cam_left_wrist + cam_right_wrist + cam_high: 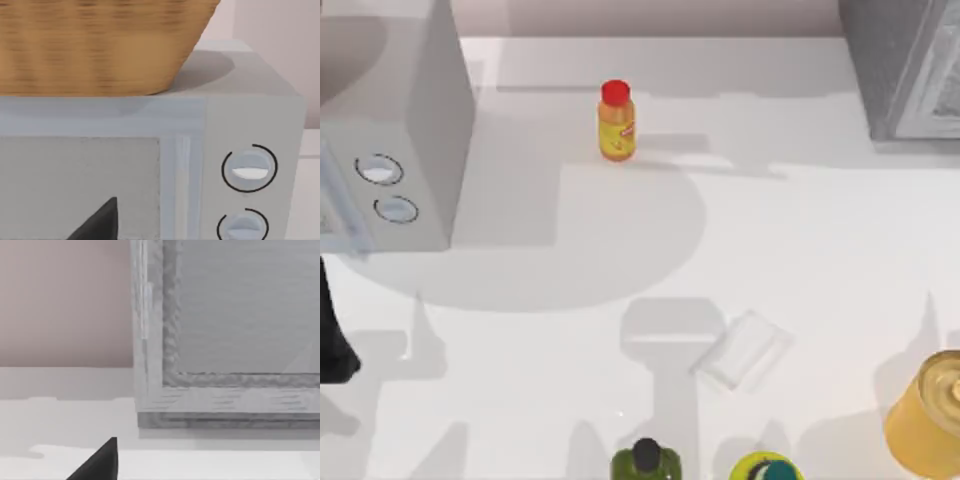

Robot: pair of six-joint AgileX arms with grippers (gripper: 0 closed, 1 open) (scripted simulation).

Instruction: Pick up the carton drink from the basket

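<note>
A woven tan basket [95, 45] stands on top of the grey microwave [250, 115], seen from the side in the left wrist view. Its inside is hidden, and so is the carton drink. My left gripper [100, 222] is low in front of the microwave door, below the basket; a dark part of the left arm [332, 335] shows at the table's left edge. My right gripper [100, 462] hovers above the white table, facing a grey framed cabinet [225, 340] at the back right.
The microwave [390, 130] fills the back left corner. A yellow bottle with a red cap [616, 122] stands at the back centre. A pale flat packet [744, 350], a yellow can [928, 412], a green bottle [646, 462] and a yellow-green item [767, 467] sit near the front.
</note>
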